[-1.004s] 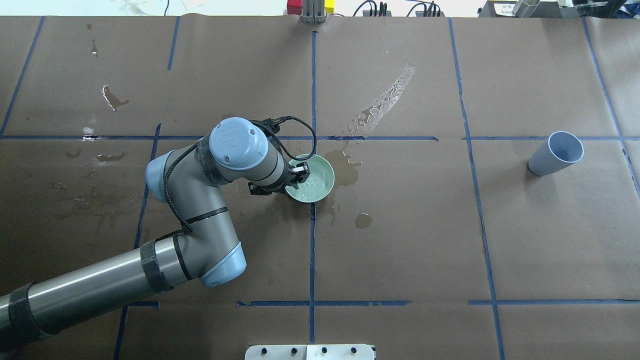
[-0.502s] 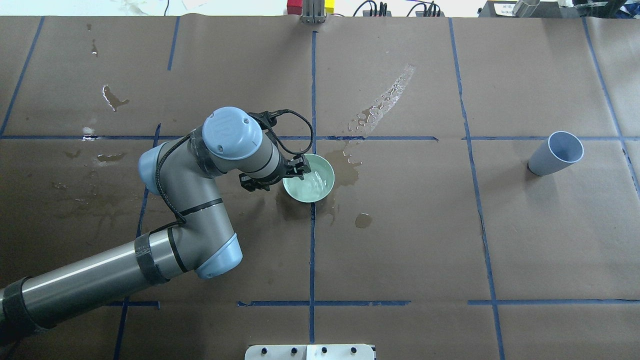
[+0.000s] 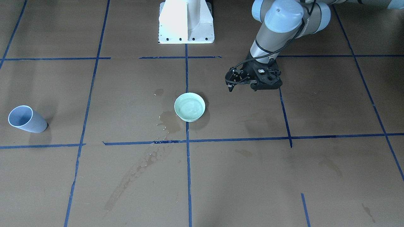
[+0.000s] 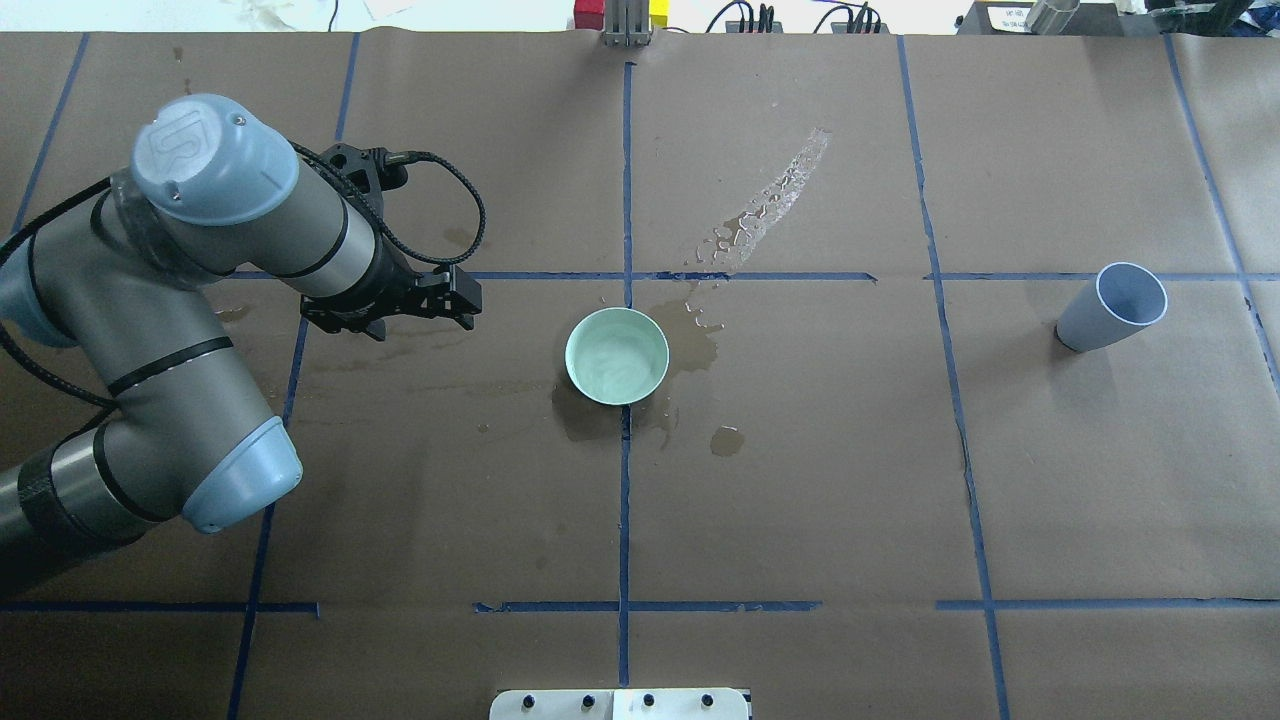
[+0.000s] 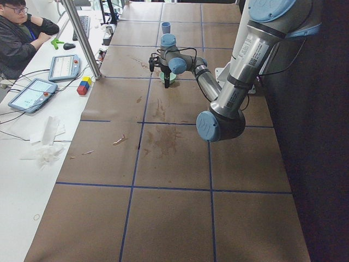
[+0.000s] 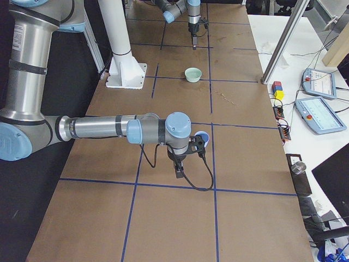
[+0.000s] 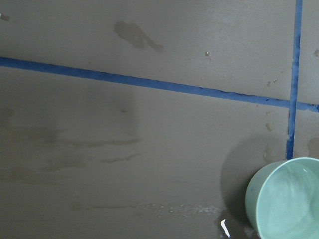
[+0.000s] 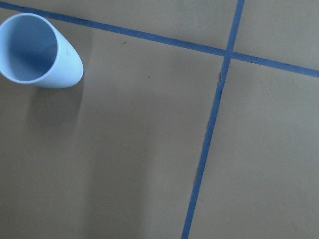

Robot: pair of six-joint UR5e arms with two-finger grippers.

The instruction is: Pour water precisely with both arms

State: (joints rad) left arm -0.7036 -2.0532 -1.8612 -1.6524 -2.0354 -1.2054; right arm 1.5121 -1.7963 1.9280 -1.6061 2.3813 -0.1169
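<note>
A pale green bowl (image 4: 616, 355) stands upright at the table's centre, with faint glints of water (image 4: 628, 362) in it. It also shows in the front view (image 3: 189, 107) and at the lower right of the left wrist view (image 7: 289, 201). My left gripper (image 4: 468, 302) hangs open and empty, well apart from the bowl on its left; in the front view (image 3: 229, 85) it is on the right. A light blue cup (image 4: 1110, 308) stands at the far right and shows in the right wrist view (image 8: 40, 50). My right gripper (image 6: 179, 168) shows only in the exterior right view, close to the cup (image 6: 203, 135); it is open.
Wet patches (image 4: 690, 345) lie around the bowl and a streak of droplets (image 4: 770, 200) runs to the far side. The white pedestal (image 3: 186, 22) stands at the robot's edge. An operator (image 5: 22, 33) sits at a side desk.
My left gripper has let go of the bowl's rim and drawn back to the left and upward. The bowl still sits flat.
</note>
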